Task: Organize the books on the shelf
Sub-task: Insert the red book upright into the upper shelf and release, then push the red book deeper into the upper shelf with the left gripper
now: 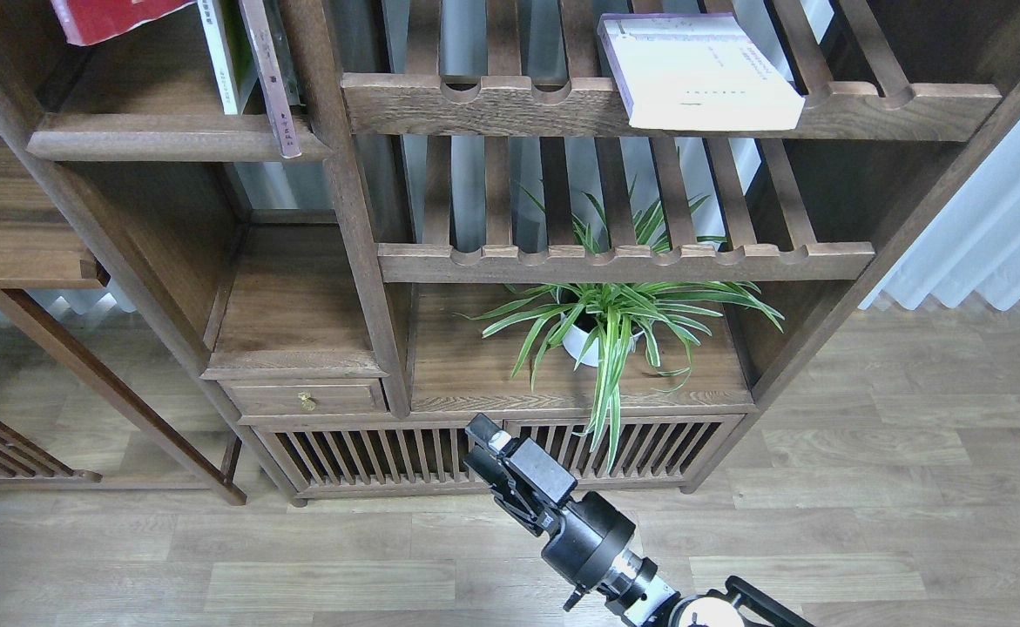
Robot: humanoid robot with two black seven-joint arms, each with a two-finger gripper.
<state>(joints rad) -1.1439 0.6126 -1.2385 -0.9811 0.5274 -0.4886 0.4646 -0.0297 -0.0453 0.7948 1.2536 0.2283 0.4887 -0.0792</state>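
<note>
A red book shows at the top left edge, tilted above the solid dark-brown shelf; whatever holds it is cut off by the frame. On that shelf a yellow-green and white book stands upright, with a thin brown-spined volume leaning beside it against the post. A white book with a purple edge lies flat on the upper slatted shelf, overhanging its scalloped rail. My right gripper is low in front of the cabinet, dark and seen from behind. My left gripper is out of view.
A potted spider plant stands in the lower compartment under the second slatted shelf. A small drawer with a brass knob sits lower left. A wooden desk juts in at the left. White curtains hang at the right.
</note>
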